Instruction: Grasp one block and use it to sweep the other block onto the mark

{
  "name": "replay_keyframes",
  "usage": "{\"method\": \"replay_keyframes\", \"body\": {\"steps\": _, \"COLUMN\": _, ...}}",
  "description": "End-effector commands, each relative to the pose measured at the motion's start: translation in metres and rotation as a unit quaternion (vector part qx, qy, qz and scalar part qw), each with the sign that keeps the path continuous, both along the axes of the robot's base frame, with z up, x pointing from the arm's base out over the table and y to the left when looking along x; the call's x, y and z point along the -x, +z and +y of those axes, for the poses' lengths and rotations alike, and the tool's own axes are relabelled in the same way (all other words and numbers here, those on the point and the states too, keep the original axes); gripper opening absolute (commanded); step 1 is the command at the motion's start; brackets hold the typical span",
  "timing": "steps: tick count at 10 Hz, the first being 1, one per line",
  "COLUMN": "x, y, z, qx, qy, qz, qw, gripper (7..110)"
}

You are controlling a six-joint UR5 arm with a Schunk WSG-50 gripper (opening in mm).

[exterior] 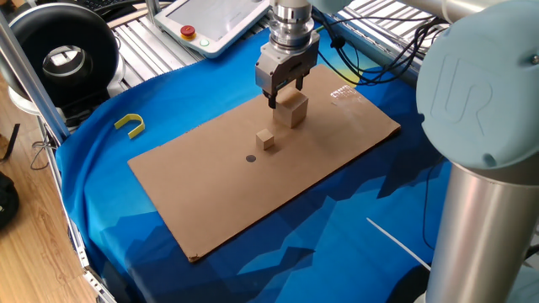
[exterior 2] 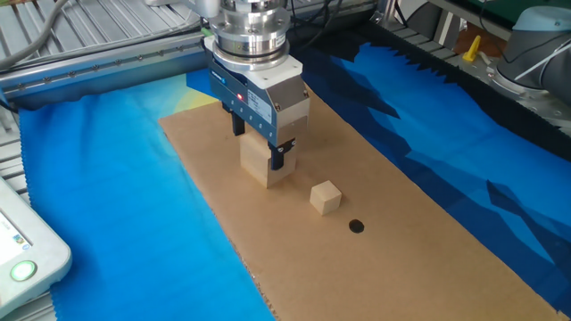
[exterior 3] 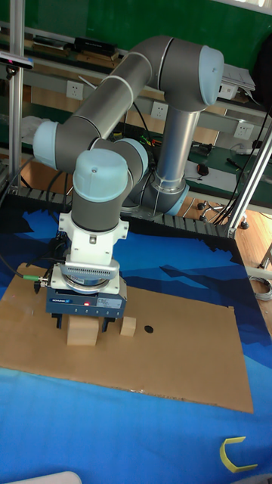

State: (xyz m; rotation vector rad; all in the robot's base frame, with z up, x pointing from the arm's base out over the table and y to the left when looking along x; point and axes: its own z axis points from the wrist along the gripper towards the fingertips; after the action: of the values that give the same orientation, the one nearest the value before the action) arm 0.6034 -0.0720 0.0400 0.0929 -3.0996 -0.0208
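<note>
The larger light-brown block (exterior 2: 266,166) (exterior: 293,110) (exterior 3: 81,330) rests on the brown cardboard sheet (exterior 2: 419,241). My gripper (exterior 2: 259,143) (exterior: 285,99) (exterior 3: 82,324) stands straight over it, one finger pressed against each of two opposite faces, shut on it. The tiny tan block (exterior 2: 326,197) (exterior: 267,140) (exterior 3: 129,327) lies a short way off, apart from the big one. Just beyond it, on the same line, is the small dark round mark (exterior 2: 356,226) (exterior: 250,157) (exterior 3: 149,330).
Blue cloth (exterior: 109,168) covers the table around the cardboard. A yellow U-shaped piece (exterior: 129,124) lies on the cloth at the left. A whitish tape patch (exterior: 344,93) sits near the sheet's far corner. A teach pendant (exterior: 215,21) lies behind.
</note>
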Motion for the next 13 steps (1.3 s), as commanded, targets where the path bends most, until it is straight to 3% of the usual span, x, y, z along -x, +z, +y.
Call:
{"method": "replay_keyframes", "body": {"steps": 1, "x": -0.003, "y": 0.001, "z": 0.001, "qx": -0.004, "qy": -0.002, "qz": -0.006, "qw": 1.0000, "gripper": 22}}
{"method": "replay_keyframes", "body": {"steps": 2, "x": -0.003, "y": 0.001, "z": -0.006, "qx": 0.010, "qy": -0.002, "qz": -0.005, "qw": 0.9999, "gripper": 22}}
{"method": "replay_keyframes", "body": {"steps": 5, "x": 0.008, "y": 0.002, "z": -0.002, "qx": 0.001, "qy": 0.016, "qz": 0.016, "qw": 0.9997, "gripper": 22}}
{"method": "replay_keyframes", "body": {"steps": 7, "x": 0.008, "y": 0.002, "z": 0.005, "qx": -0.013, "qy": 0.023, "qz": 0.016, "qw": 0.9995, "gripper": 22}}
{"method": "replay_keyframes", "body": {"steps": 8, "x": 0.004, "y": 0.002, "z": 0.009, "qx": -0.022, "qy": 0.027, "qz": 0.007, "qw": 0.9994, "gripper": 22}}
{"method": "replay_keyframes", "body": {"steps": 9, "x": -0.003, "y": 0.001, "z": 0.011, "qx": -0.025, "qy": 0.034, "qz": -0.007, "qw": 0.9991, "gripper": 44}}
{"method": "replay_keyframes", "body": {"steps": 11, "x": -0.013, "y": 0.001, "z": 0.011, "qx": -0.025, "qy": 0.033, "qz": -0.026, "qw": 0.9988, "gripper": 44}}
{"method": "replay_keyframes", "body": {"steps": 13, "x": -0.012, "y": 0.001, "z": 0.008, "qx": -0.020, "qy": 0.036, "qz": -0.027, "qw": 0.9988, "gripper": 44}}
